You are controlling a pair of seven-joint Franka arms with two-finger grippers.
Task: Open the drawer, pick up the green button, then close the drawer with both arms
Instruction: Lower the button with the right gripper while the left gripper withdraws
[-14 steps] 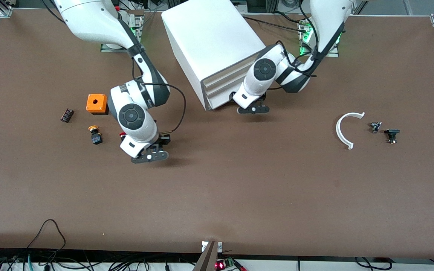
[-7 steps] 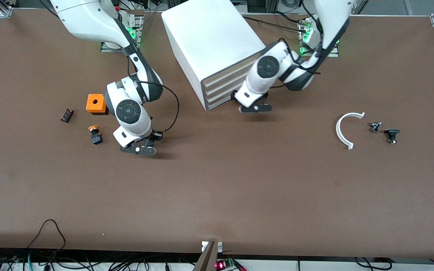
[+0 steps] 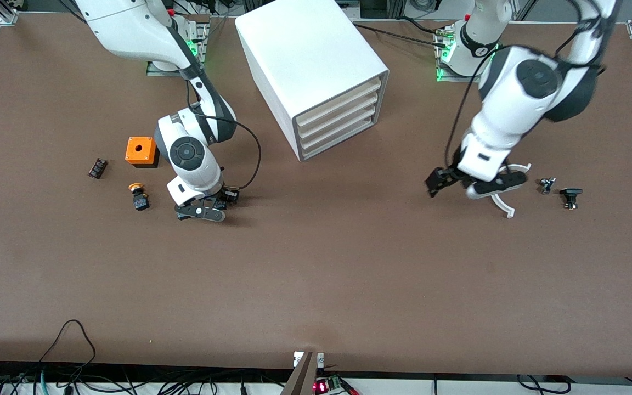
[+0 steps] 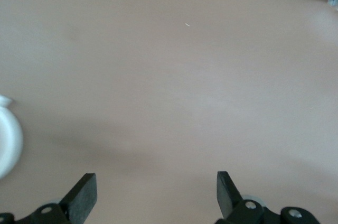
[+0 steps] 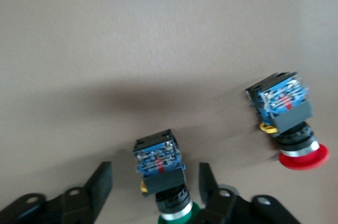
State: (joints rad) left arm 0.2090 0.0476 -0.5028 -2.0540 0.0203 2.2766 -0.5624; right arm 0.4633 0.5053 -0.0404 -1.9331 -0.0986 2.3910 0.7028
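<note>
So, the button with the green cap is lying on its side on the worktop, right between the two fingers of the right end effector. That end effector is down low and released, a finger on either side of the black body with a bit of gap showing, so it isn't clamping anything. In the front view the button itself is hidden under it. A red-capped button lies just beside it, apart from the fingers.

The drawer, bottom one in the white cabinet, is pushed in flush, same as the three stacked above it. The cabinet stands farther from the front camera than the button.

The left end effector is up over the worktop toward the left arm's end, above a white curved piece. Its fingers are spread wide with nothing between them.

Other bits: an orange box, a yellow-capped button and a little black part at the right arm's end, plus two small dark parts near the curved piece.
</note>
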